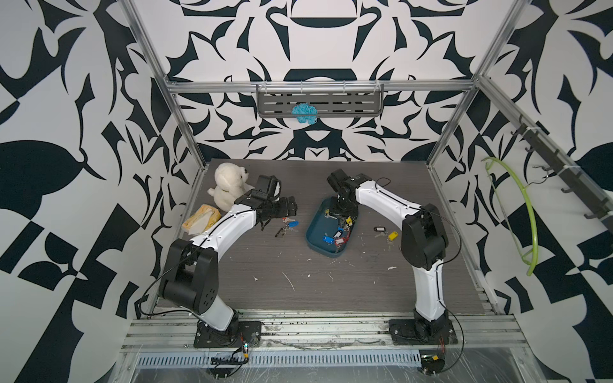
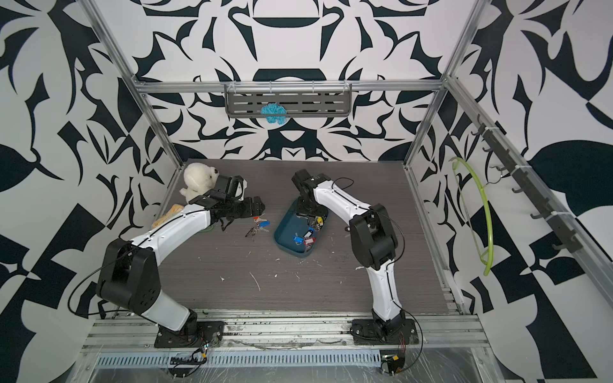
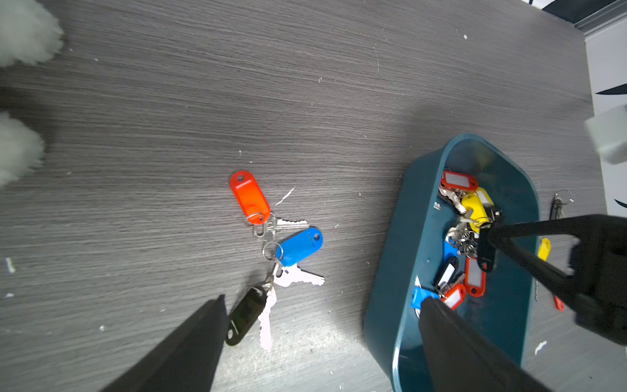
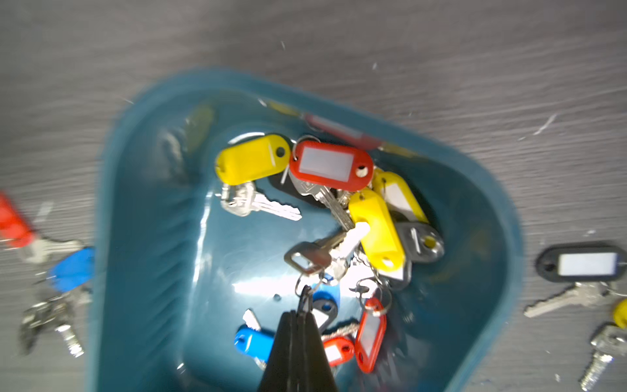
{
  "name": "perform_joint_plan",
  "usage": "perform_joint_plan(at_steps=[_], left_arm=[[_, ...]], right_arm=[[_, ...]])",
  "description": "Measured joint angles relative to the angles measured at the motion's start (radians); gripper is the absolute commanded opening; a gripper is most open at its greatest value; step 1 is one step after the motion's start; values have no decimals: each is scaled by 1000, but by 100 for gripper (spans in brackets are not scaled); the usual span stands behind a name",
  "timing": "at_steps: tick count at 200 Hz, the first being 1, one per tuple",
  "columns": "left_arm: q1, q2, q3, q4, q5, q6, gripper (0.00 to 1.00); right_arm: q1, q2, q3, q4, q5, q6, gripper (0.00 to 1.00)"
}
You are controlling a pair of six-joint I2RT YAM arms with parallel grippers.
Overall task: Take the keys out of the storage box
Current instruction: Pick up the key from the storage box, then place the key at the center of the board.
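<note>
The job is partly done. The shallow dark teal plastic storage box [image 1: 314,228] sits on the grey wood-grain table [image 1: 298,288]. It still holds a tangled heap of small silver keys with red, yellow, blue and black plastic tags [image 4: 330,164], bunched toward its three o'clock wall in a top view.

Out on the table, a bunch with red, blue and black tags [image 1: 288,226] lies at the box's nine o'clock. A black-tagged key [image 1: 379,229] and a yellow-tagged key [image 1: 392,235] lie at its three o'clock. By my count more tags remain inside than outside, so most of the work is left.

The right gripper [image 4: 300,315] reaches into the box from twelve o'clock. Its jaws are pressed together on what looks like the ring end of a black tag in the heap.

The left gripper [image 3: 324,300] is spread wide and empty above the table, at the box's ten o'clock.
</note>
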Motion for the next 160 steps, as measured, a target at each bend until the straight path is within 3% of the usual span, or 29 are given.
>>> perform_joint_plan(at_steps=[103,125,160], left_arm=[[-64,0,0,-2,-11,-16,96],[-80,0,6,-9,-12,-17,96],[-124,0,43,-31,-22,-16,96]], right_arm=[[-21,-146,-7,3,-5,-22,0],[-73,-198,-47,3,-9,-37,0],[-240,-245,-127,4,-8,-78,0]])
